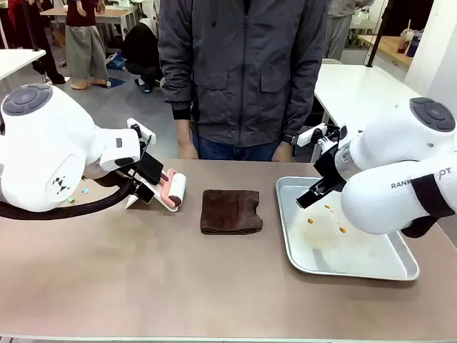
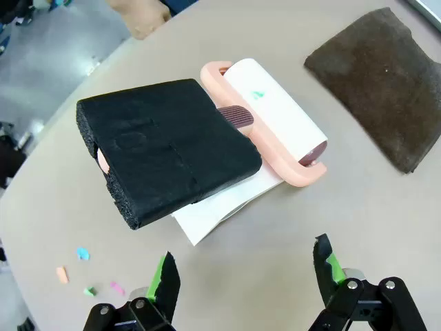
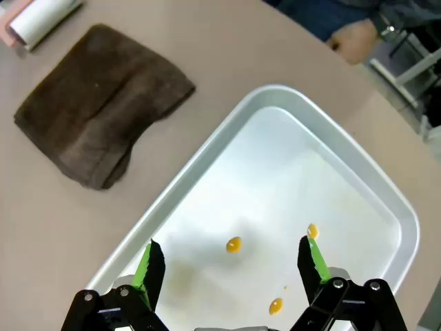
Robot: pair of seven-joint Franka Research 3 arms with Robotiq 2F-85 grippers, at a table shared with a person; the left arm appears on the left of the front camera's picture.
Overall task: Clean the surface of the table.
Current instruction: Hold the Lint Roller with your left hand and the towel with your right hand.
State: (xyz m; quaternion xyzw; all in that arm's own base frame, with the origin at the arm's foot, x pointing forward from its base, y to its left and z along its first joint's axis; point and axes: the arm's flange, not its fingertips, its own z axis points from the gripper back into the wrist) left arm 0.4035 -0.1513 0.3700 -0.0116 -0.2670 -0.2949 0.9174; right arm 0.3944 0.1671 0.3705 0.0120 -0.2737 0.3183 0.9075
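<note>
Above the table, left pincer, right pincer hover open

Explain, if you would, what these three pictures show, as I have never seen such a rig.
Two white robot arms stand at a brown table; a person stands at its far side. The front picture comes from a fixed camera between the arms. The other two come from a camera on each wrist, looking along that arm's jaws. The left jaws stand open above a black foam block, which lies over a white sheet and the handle of a pink lint roller; coloured scraps lie nearby. The right jaws stand open above a metal tray spotted with orange drops. A folded brown cloth lies between. Nothing is held.
</note>
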